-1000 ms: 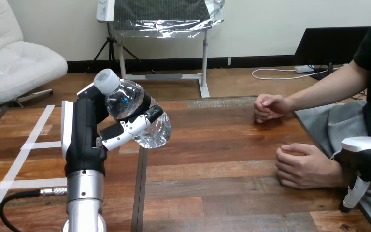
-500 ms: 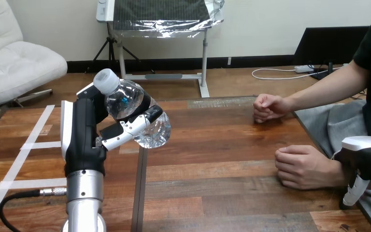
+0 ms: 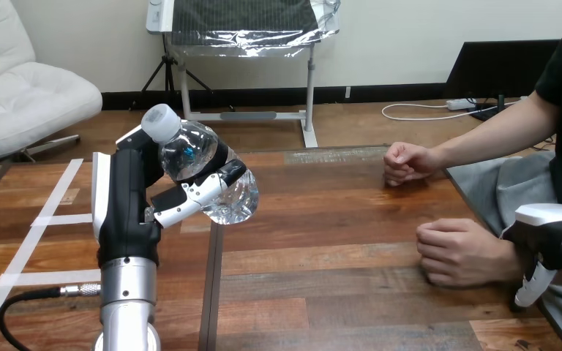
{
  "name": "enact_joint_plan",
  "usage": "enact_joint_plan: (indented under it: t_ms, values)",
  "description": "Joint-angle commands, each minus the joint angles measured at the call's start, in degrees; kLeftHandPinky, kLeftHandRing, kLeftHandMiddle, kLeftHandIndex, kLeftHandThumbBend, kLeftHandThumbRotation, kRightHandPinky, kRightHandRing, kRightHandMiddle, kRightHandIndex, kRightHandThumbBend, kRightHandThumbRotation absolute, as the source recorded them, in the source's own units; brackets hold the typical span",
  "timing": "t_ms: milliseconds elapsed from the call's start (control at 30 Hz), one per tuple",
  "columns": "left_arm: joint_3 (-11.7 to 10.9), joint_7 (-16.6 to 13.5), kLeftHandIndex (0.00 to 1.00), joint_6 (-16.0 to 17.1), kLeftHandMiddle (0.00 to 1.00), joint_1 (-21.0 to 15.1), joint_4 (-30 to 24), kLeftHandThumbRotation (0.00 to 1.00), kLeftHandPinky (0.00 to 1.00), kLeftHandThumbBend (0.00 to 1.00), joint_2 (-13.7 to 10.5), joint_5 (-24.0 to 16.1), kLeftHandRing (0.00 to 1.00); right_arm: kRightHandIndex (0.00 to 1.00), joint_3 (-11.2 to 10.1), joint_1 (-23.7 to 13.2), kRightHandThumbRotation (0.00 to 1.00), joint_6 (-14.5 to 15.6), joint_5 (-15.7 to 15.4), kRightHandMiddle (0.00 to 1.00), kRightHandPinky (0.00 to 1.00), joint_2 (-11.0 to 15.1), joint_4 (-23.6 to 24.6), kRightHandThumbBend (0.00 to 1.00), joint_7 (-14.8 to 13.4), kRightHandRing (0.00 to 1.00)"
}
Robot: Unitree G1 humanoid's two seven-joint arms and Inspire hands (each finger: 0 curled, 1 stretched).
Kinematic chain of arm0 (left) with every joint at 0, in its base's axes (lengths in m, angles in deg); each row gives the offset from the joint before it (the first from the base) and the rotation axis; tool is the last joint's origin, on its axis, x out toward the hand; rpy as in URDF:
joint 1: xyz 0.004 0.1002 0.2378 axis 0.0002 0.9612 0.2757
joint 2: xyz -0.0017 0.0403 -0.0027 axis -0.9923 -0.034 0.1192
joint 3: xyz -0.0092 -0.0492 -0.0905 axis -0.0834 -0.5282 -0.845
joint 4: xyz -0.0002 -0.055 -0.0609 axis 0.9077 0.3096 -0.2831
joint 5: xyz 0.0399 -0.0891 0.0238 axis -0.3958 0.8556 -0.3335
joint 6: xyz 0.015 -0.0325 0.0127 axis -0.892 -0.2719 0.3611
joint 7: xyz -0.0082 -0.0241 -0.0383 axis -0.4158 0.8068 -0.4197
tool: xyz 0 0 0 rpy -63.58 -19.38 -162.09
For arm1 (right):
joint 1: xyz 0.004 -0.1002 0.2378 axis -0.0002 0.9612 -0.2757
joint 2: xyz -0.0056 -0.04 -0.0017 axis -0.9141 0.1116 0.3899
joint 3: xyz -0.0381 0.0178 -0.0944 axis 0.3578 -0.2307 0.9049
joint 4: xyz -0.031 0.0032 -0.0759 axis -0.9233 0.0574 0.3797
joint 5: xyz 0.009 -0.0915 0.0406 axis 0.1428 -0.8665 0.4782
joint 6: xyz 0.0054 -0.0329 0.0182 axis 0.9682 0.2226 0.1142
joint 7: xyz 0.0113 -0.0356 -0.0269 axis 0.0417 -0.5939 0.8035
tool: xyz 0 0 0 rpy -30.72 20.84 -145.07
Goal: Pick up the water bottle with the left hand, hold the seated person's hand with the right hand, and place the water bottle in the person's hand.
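A clear plastic water bottle (image 3: 199,167) with a white cap is held tilted above the table's left half, cap pointing up and left. My left hand (image 3: 126,208) is shut on it, fingers and thumb wrapped round its body. My right hand (image 3: 552,245) is at the lower right, close against the wrist of the person's nearer hand (image 3: 457,252), which rests as a loose fist on the table. My right hand's fingers (image 3: 529,287) slant down beside that wrist and are not curled round it. The person's farther hand (image 3: 406,162) is a fist near the table's far edge.
The wooden table (image 3: 336,219) has a dark seam running front to back under the bottle. White tape strips (image 3: 51,219) mark its left part. The person sits at the right side, both forearms reaching in over the table edge.
My right hand has edged a little left, closer to the wrist of the person's nearer hand. The left hand and the bottle have stayed in place.
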Motion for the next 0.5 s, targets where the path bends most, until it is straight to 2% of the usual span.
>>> enact_joint_plan:
  t_ms: [0,133,467]
  values:
    - [-0.7,-0.2,0.50,0.9,0.46,-3.7,-2.5,0.00,0.39,0.62,-0.9,-0.3,0.42,0.73,0.2,-2.5,0.00,0.0,1.4,0.72,0.52,-2.4,-0.2,0.64,-0.4,0.63]
    - [-0.8,0.3,0.50,1.0,0.47,-3.7,-2.4,0.00,0.39,0.61,-0.8,0.5,0.43,0.69,0.4,-2.5,0.00,0.2,1.7,0.69,0.48,-2.6,-0.6,0.64,-1.3,0.60]
    - [-0.8,-0.2,0.50,1.1,0.47,-3.6,-2.3,0.00,0.39,0.61,-0.9,-0.4,0.43,0.63,0.4,-2.5,0.00,-0.2,2.2,0.70,0.52,-3.0,-1.8,0.63,-3.3,0.63]
